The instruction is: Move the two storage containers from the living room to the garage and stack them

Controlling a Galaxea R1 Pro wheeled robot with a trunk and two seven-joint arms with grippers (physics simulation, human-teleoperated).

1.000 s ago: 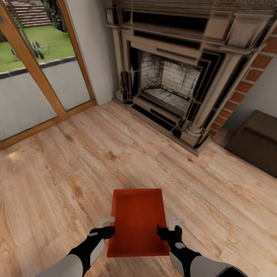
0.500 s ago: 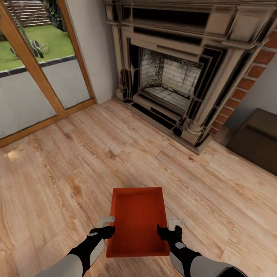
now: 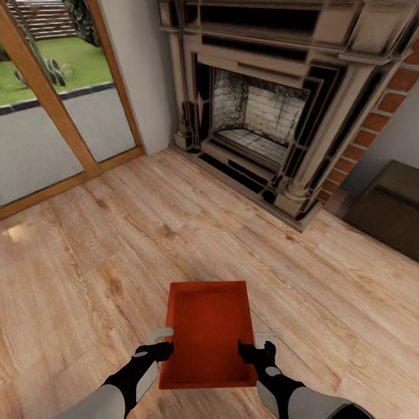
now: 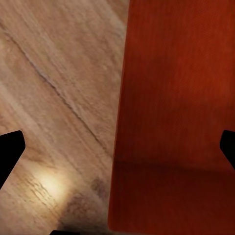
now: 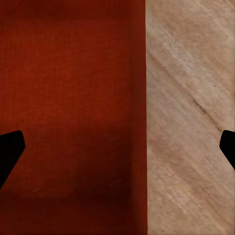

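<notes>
We hold the storage container (image 3: 208, 334) between both grippers – left gripper (image 3: 156, 343) and right gripper (image 3: 261, 344) each straddling (fingers spread) a long wall.

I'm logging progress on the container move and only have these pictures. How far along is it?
Done: nothing delivered yet. The robot is in the living room, on wood-plank floor facing the fireplace.

In hand: one red container sits between the left gripper and right gripper, whose open fingers straddle its side walls; whether it is lifted off the floor is unclear.

Left: getting both containers to the garage, setting one down, and stacking.
</notes>
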